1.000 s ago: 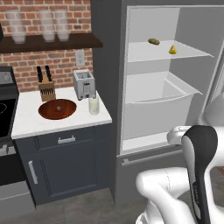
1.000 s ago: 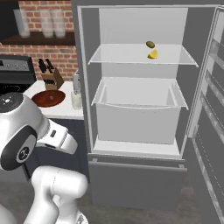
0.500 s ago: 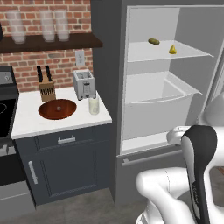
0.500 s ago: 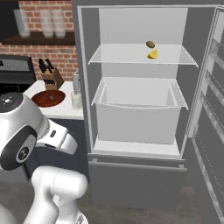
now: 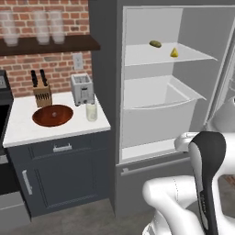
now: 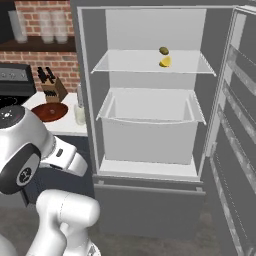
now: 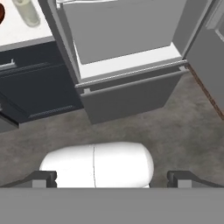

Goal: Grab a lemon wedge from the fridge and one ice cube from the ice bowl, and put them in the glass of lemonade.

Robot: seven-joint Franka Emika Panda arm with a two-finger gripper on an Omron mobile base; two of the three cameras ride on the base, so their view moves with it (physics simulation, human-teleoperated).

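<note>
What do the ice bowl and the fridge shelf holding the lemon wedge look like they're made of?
The ice bowl looks like polished wood: reddish-brown with a soft sheen. The fridge shelf under the lemon wedge looks like clear glass or plastic: pale, see-through, thin-edged; which one is unclear.

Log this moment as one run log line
fridge: open | lemon wedge: on upper shelf beside olive-green item | gripper: open, empty, pointing at floor | glass of lemonade: on counter by ice bowl

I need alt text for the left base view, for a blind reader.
An open fridge holds a lemon wedge beside an olive-green item on its upper shelf. On the counter at left stand the ice bowl, glass of lemonade and toaster.
</note>
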